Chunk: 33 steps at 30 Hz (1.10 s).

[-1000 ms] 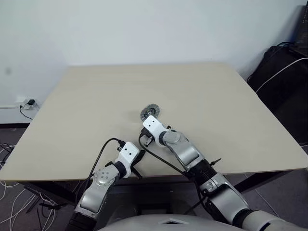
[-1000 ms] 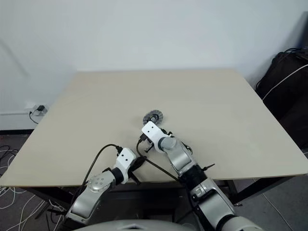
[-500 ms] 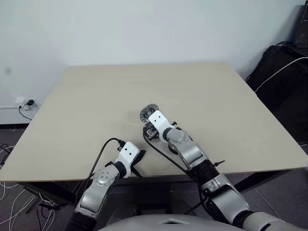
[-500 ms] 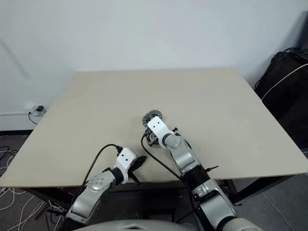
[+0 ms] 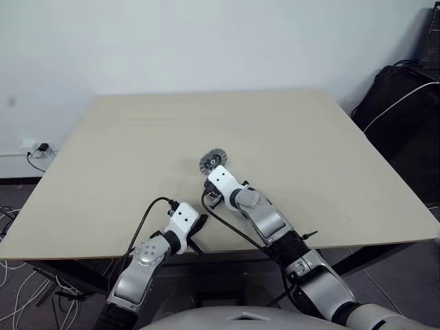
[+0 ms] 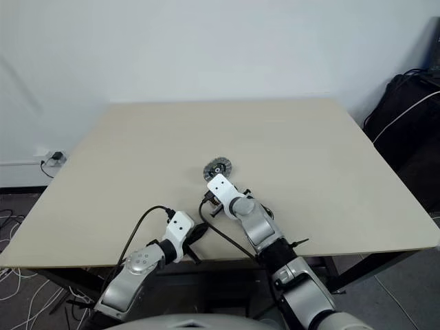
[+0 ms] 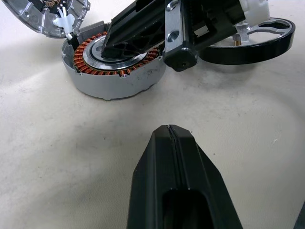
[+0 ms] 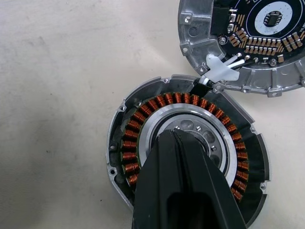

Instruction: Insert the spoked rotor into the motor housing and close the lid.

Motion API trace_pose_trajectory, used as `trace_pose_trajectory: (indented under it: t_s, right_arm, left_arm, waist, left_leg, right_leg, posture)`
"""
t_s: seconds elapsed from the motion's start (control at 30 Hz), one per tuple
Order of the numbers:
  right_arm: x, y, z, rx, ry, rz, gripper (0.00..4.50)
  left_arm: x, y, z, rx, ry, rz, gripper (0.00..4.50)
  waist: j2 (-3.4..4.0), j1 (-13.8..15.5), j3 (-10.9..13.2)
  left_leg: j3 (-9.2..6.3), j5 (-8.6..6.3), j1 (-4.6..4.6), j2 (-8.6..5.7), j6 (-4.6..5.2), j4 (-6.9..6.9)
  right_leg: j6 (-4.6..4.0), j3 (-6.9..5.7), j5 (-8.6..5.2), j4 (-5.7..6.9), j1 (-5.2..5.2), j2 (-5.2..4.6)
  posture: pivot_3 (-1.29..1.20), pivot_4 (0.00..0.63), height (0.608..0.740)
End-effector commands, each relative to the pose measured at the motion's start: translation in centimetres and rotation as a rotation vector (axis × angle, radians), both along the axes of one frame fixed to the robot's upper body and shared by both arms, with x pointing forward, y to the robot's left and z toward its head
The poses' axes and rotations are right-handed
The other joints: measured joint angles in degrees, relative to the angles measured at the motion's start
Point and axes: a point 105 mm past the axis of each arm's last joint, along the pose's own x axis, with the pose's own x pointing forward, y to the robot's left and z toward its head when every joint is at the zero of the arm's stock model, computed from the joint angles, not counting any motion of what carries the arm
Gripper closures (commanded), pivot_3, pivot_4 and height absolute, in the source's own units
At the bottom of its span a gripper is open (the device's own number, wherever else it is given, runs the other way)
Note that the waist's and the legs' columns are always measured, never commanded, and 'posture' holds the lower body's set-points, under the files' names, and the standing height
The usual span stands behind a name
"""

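Observation:
The motor housing, a grey cup with a ring of copper windings, lies on the table. My right gripper is shut, and its tip rests in the housing's bright centre. The lid lies open beside the housing with its circuit face up, joined to it by a white connector. It is also visible past my right wrist. The spoked rotor, dark-rimmed with a brass hub, lies flat behind my right hand. My left gripper is shut and empty, a short way in front of the housing.
A black cable loops from my left wrist over the table's near edge. A black bag with a white cord stands off the table to the right. A wall socket and floor cables lie to the left.
My right hand edged toward the lid half a second ago and has come back to about where it was. The left arm has not moved.

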Motion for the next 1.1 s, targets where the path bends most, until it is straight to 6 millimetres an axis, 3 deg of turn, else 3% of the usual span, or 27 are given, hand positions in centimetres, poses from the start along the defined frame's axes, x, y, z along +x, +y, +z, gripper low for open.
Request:
trace_pose_trajectory:
  t_s: [0.03, 0.13, 0.23, 0.57, 0.67, 0.9, 1.1]
  right_arm:
    - [1.2, 0.5, 3.1, 0.094, -0.105, -0.015, 4.46]
    - [2.0, 0.0, 4.0, 0.116, -0.141, -0.068, 4.46]
    - [2.2, -0.4, 3.5, 0.099, -0.135, -0.09, 4.46]
    - [-0.8, -0.7, -1.6, -0.024, 0.05, -0.023, 4.46]
    - [-0.7, -0.7, -1.1, -0.008, 0.038, -0.025, 4.46]
    - [1.4, -0.5, 3.2, 0.116, -0.121, -0.073, 4.46]
    - [2.2, -1.3, 3.2, 0.079, -0.111, -0.139, 4.46]
  left_arm:
    - [0.5, -0.5, 1.7, -0.034, -0.058, -0.007, 4.5]
    - [0.4, -0.5, 1.7, -0.035, -0.058, -0.009, 4.5]
    - [0.4, -0.5, 1.7, -0.035, -0.057, -0.011, 4.5]
    - [0.4, -0.5, 1.6, -0.035, -0.054, -0.007, 4.5]
    - [0.3, -0.5, 1.6, -0.034, -0.053, -0.008, 4.5]
    - [0.4, -0.6, 1.6, -0.031, -0.054, -0.019, 4.5]
    - [0.5, -0.7, 1.6, -0.032, -0.054, -0.022, 4.5]
  waist:
    - [0.0, 0.0, 0.0]
    - [0.0, 0.0, 0.0]
    - [0.01, 0.0, 0.0]
    - [0.06, 0.0, 0.0]
    - [0.05, 0.0, -0.1]
    - [0.05, 0.0, 0.0]
    - [0.05, 0.0, 0.0]
  left_leg:
    - [0.0, 0.0, 0.0, 0.0, 0.0, 0.0]
    - [0.0, 0.0, -0.02, 0.0, 0.0, 0.0]
    - [0.0, 0.0, -0.02, 0.0, -0.01, -0.01]
    - [0.0, 0.0, 0.03, 0.0, 0.0, -0.05]
    - [-0.01, 0.01, 0.12, 0.01, -0.02, -0.04]
    - [-0.07, 0.06, 0.11, 0.02, -0.08, -0.04]
    - [-0.07, 0.05, 0.08, 0.01, -0.06, -0.09]
  right_leg:
    - [0.0, 0.0, 0.0, 0.0, 0.0, 0.0]
    - [0.0, 0.0, 0.0, 0.0, -0.02, 0.01]
    - [0.0, 0.01, 0.0, 0.0, -0.02, 0.01]
    - [-0.03, 0.02, -0.02, -0.01, 0.02, -0.01]
    - [-0.04, 0.01, -0.04, -0.01, 0.11, 0.0]
    - [-0.03, 0.0, -0.03, 0.0, 0.08, 0.04]
    - [-0.05, 0.02, -0.04, -0.01, 0.03, 0.03]
  posture:
    - [0.0, 0.0, 0.74]
    - [0.0, 0.0, 0.74]
    - [0.0, 0.0, 0.74]
    - [0.0, 0.0, 0.74]
    - [0.0, 0.0, 0.74]
    - [0.0, 0.0, 0.74]
    - [0.0, 0.0, 0.74]
